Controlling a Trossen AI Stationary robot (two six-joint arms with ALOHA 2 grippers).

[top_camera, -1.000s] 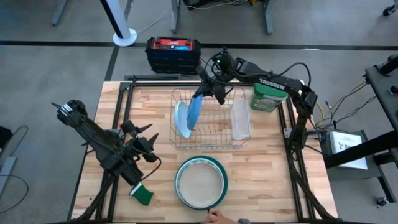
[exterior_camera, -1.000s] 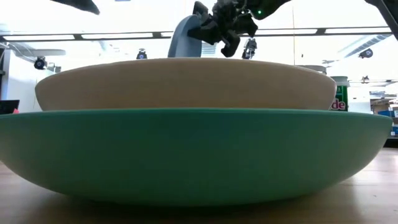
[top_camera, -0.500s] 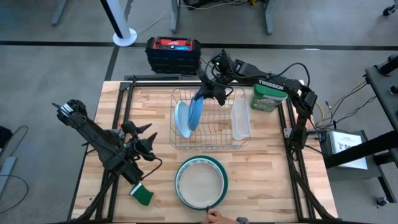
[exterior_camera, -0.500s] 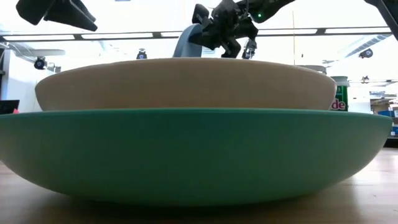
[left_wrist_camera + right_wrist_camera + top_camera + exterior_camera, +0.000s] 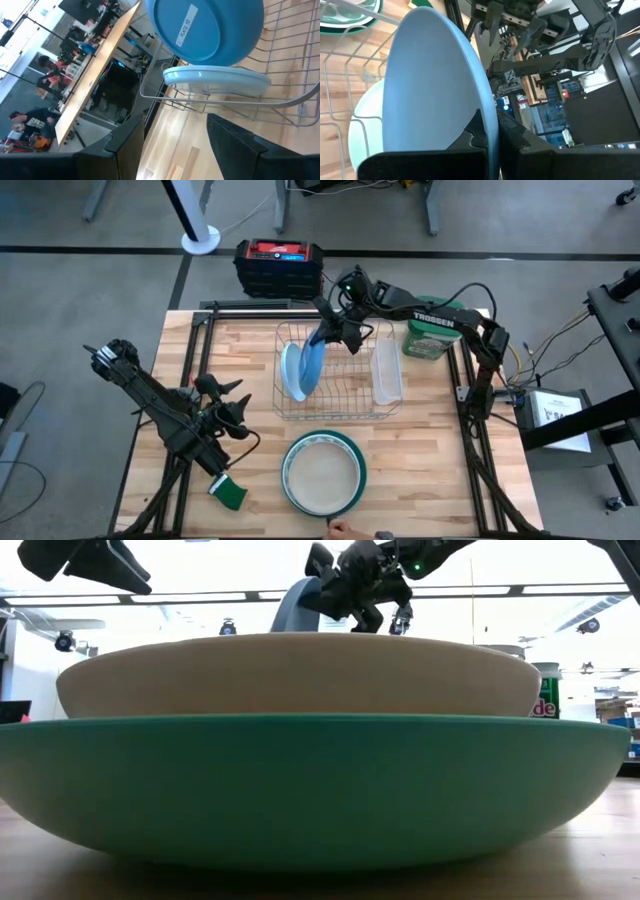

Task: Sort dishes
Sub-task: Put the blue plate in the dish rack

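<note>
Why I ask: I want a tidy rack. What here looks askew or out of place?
Only the blue plate leans: the right gripper, shut on its rim, holds it tilted above the dish rack, beside a paler plate standing in the wires. The cream plate sits squarely in the teal-rimmed plate. Nothing looks spilled or damaged.

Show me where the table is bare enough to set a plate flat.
Bare wood lies right of the stacked plates, below the green-lidded container, and along the far-left edge beside the dish rack. The near-left is crowded: the left gripper hovers open there, above the sponge. The rack's left slots hold blue plates.
</note>
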